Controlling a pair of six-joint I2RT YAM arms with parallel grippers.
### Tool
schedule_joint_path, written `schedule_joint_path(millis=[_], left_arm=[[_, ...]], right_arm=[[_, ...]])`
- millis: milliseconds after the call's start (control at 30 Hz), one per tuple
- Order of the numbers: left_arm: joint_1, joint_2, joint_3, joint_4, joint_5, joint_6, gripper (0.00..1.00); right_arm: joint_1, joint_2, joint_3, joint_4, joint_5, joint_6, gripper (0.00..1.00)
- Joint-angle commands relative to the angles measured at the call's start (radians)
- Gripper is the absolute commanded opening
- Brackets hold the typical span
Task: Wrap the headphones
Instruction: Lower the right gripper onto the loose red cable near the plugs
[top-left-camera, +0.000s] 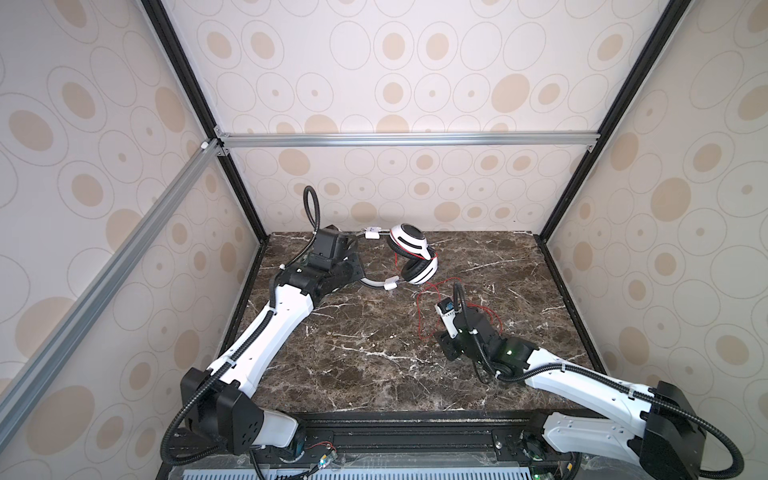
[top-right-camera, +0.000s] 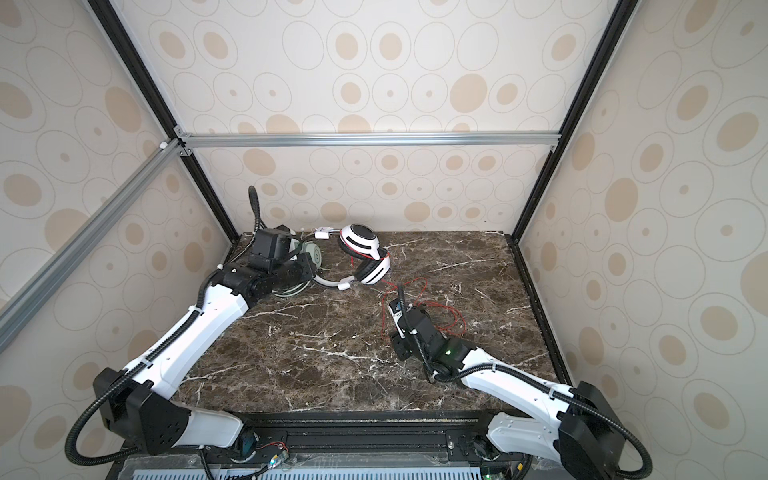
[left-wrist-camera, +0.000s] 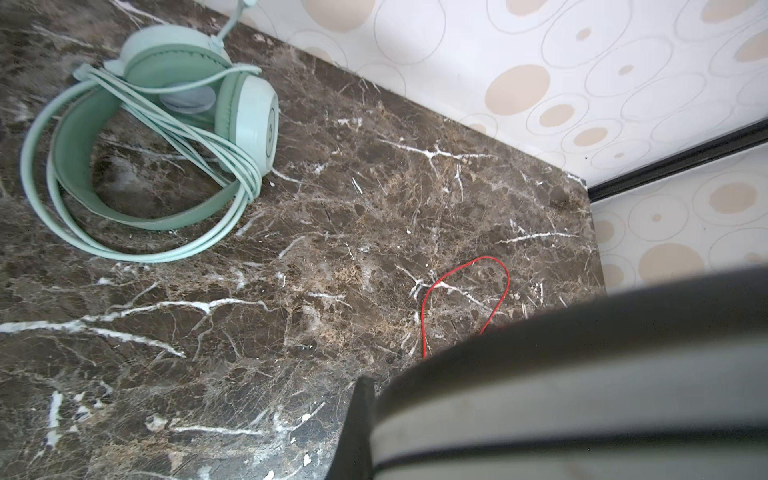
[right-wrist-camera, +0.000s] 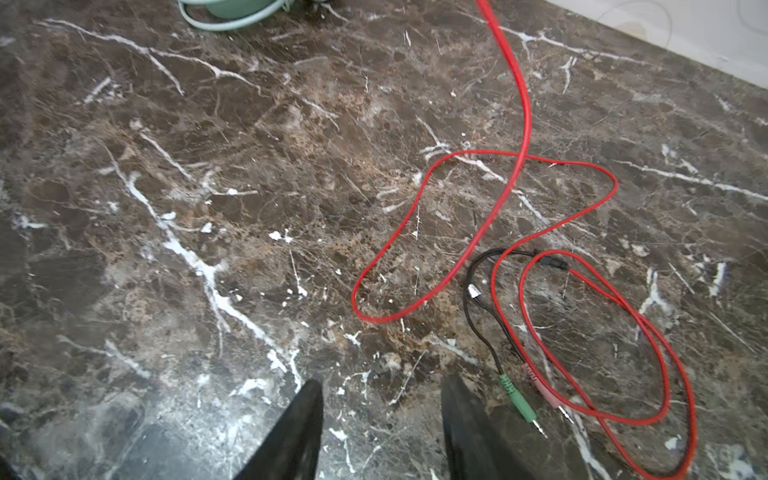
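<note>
Gripping the headband of the white-and-black headset (top-left-camera: 411, 245), the left end effector (top-left-camera: 359, 270) was closed at the far left of the dark marble surface (top-left-camera: 353, 357). In both top views that headset sat near the back wall (top-left-camera: 415, 187). One ear cup was raised above the other, and the band curved back toward the left arm. In the left wrist view the band filled the near corner as a blurred grey-and-black arc, lying against one dark finger (left-wrist-camera: 358, 419).

The mint-green headset (left-wrist-camera: 245, 124) lay flat on the surface in the far left corner, just beside the white-and-black one. In the top views the left arm hid most of it. Its pale green cable (left-wrist-camera: 195, 137) was wound in several turns across the headband and between the ear cups.

The red cable (right-wrist-camera: 521, 124) ran from the white-and-black headset toward the right arm and lay loose on the surface in open loops, not wrapped. It ended in a short pair of black leads (right-wrist-camera: 478, 307) with a green plug (right-wrist-camera: 517, 399) and a pink plug (right-wrist-camera: 544, 390). Both plugs rested on the marble just beside the right end effector (right-wrist-camera: 380, 388). That end effector was open and pointed down at the surface. Its two fingers (right-wrist-camera: 299, 432) stood apart with only bare marble between them, clear of the cable.
</note>
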Motion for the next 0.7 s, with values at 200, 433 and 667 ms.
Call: schedule_joint_path(millis=[200,433,667], left_arm=[[0.012,-0.109,0.001,0.094,-0.088,-0.051,0.00],[0.029,-0.101,0.005,0.089,-0.066,-0.053,0.00],[0.048,-0.090,0.006,0.092,-0.043,-0.053,0.00]], right_arm=[[-0.123,0.179,0.003,0.125,-0.248,0.108,0.58],[-0.216,0.382,0.087,0.234,-0.270,0.221,0.58],[-0.290,0.596,0.216,0.366,-0.494,0.206,0.58]])
